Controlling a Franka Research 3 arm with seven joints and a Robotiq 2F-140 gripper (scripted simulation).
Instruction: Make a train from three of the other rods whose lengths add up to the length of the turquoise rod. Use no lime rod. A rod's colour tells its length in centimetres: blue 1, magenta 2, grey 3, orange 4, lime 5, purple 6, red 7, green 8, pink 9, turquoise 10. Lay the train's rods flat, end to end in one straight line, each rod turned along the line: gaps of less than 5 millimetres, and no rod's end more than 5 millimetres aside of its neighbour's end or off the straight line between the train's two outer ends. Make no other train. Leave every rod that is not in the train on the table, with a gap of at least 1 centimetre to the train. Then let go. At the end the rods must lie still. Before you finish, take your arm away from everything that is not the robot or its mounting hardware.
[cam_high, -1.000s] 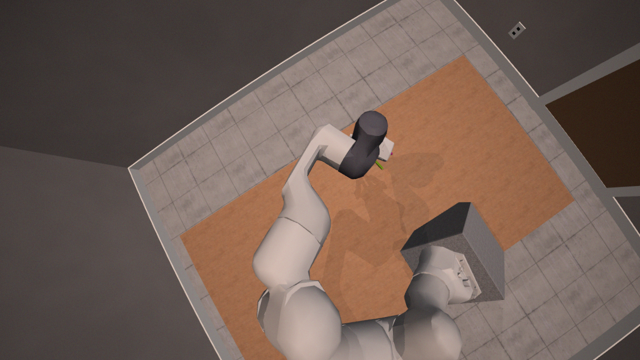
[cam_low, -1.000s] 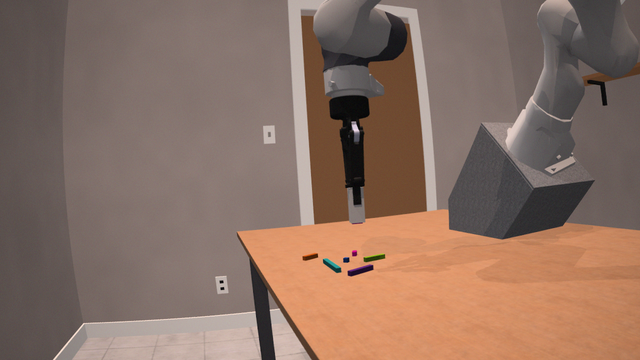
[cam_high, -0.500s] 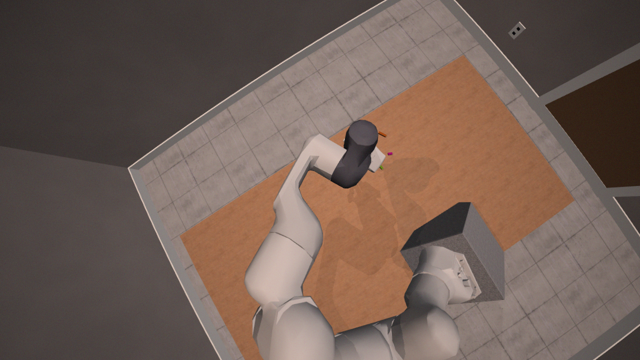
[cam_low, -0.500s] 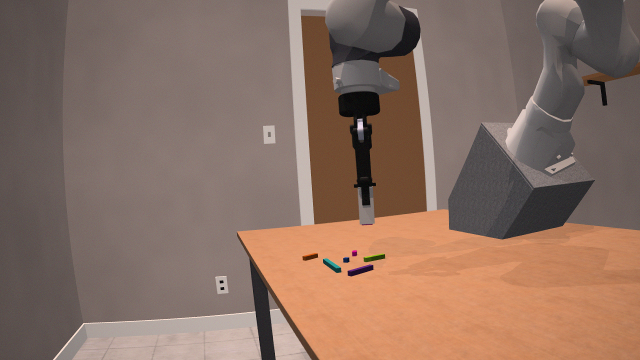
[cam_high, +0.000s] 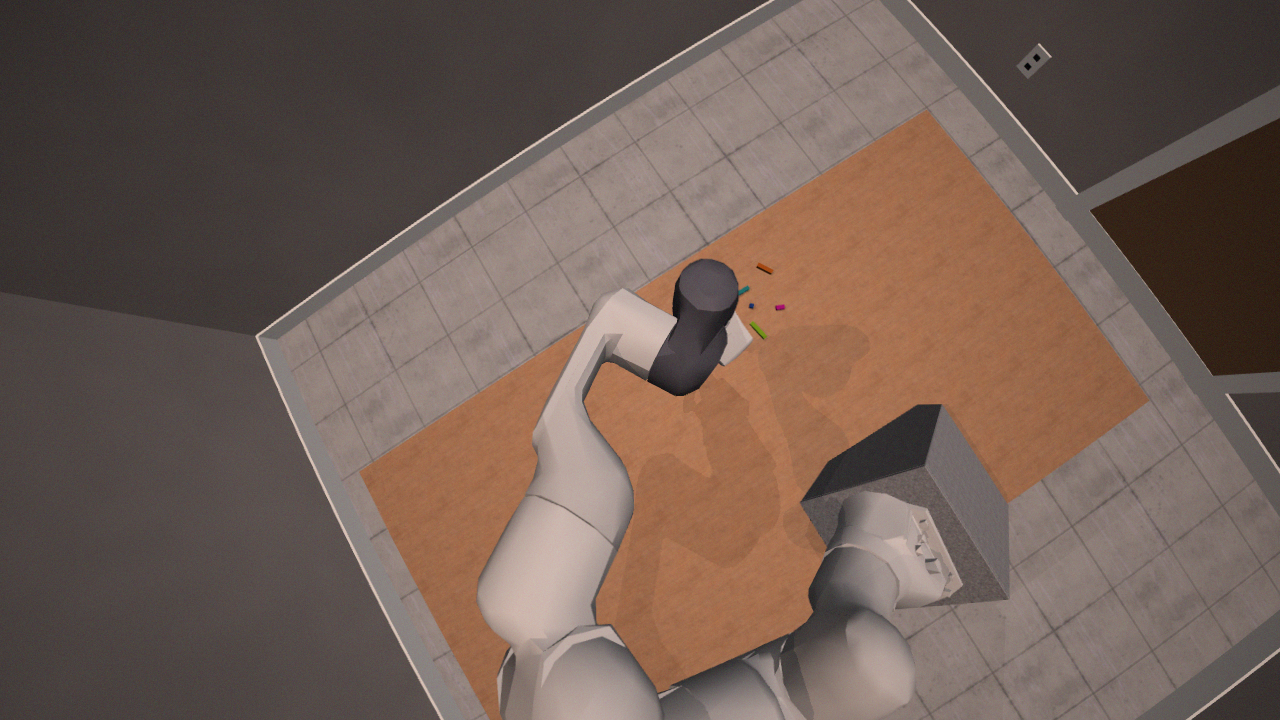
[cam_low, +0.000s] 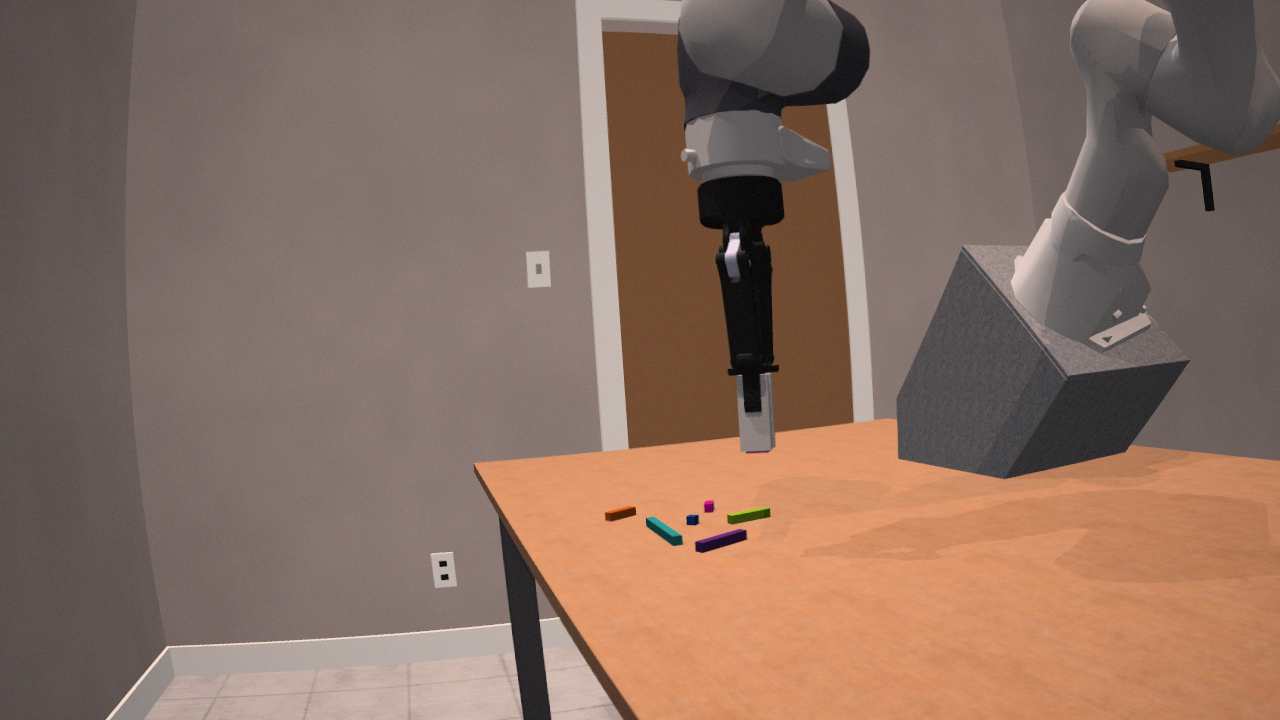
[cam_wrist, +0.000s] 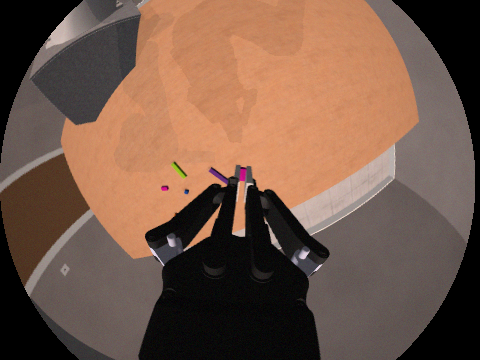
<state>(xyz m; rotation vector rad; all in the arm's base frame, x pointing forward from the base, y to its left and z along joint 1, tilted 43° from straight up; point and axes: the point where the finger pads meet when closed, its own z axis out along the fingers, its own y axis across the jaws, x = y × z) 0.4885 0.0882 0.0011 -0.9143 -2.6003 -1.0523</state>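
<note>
From the top we see the pale robot arm (cam_high: 572, 555) (cam_low: 769, 44) reaching over the wooden table (cam_high: 939, 268) (cam_low: 895, 608) (cam_wrist: 325, 100), its dark wrist hiding the claw below. Just past the wrist we find the orange rod (cam_high: 764, 268) (cam_low: 620, 514), the partly covered turquoise rod (cam_high: 743, 290) (cam_low: 663, 531), the small blue rod (cam_high: 750, 306) (cam_low: 691, 519) (cam_wrist: 186, 191), the loose magenta rod (cam_high: 779, 308) (cam_low: 708, 506) (cam_wrist: 164, 188) and the lime rod (cam_high: 758, 330) (cam_low: 748, 515) (cam_wrist: 179, 170), all apart. In the exterior view we also make out the purple rod (cam_low: 720, 540) (cam_wrist: 218, 175) lying flat, nearest our side, with the turquoise one near it, set at another angle. The blue rod sits between the turquoise and lime rods, near the loose magenta one; no train is laid. Above the table, the gripper (cam_low: 756, 429) (cam_wrist: 242, 173) hangs pointing down, a thin coloured edge showing beneath its fingertips. In the wrist view we see that it is closed on a second magenta rod (cam_wrist: 243, 174), pinched between the tips. Beside them we see the purple rod, partly covered by a finger, with the lime, blue and loose magenta rods farther left in the picture.
</note>
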